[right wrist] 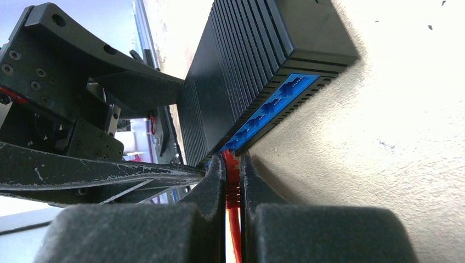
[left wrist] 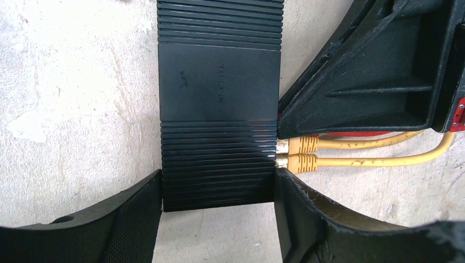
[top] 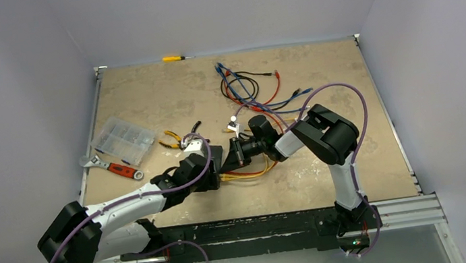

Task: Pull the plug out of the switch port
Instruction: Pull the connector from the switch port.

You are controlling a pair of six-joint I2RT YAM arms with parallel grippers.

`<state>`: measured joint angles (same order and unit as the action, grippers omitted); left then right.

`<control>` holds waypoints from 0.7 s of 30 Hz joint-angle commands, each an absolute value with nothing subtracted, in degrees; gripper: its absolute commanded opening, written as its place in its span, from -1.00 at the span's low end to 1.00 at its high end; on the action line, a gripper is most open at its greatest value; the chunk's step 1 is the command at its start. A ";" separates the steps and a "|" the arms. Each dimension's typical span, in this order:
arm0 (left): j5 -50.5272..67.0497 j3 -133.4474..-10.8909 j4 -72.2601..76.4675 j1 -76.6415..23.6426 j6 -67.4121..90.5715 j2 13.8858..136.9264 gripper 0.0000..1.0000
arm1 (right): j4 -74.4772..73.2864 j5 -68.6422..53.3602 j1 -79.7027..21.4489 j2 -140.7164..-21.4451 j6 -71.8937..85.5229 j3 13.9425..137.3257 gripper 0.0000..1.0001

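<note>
At the table's near edge, the two arms reach inward to meet over the switch (left wrist: 219,82), a flat black ribbed box lying on the mottled tan table (left wrist: 66,82) just ahead of their bases. The left gripper (left wrist: 218,192) straddles the switch's near end, its fingers (left wrist: 140,219) spread to the box's width and pressed against both long sides. On the socket side, two yellow plugs (left wrist: 301,153) sit in neighbouring ports, their yellow cables (left wrist: 373,160) trailing away across the table. Just beyond them, the right gripper (right wrist: 233,175) has its fingers nearly together, pinching a red plug (right wrist: 231,164) whose tip meets the switch's blue port face (right wrist: 274,104); whether it is fully seated cannot be told. Farther back, a clear compartment box (top: 124,140), a red-handled wrench (top: 111,165) and yellow-handled pliers (top: 173,139) lie at the left, with a tangle of loose cables (top: 255,88) toward the middle. A yellow screwdriver (top: 174,58) rests at the far edge.
</note>
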<state>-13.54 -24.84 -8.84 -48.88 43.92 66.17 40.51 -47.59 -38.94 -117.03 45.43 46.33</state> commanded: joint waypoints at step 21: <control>-18.42 -24.83 -19.59 -49.22 47.88 67.16 -1.00 | 32.43 -44.90 -39.39 -113.50 38.37 45.69 -1.00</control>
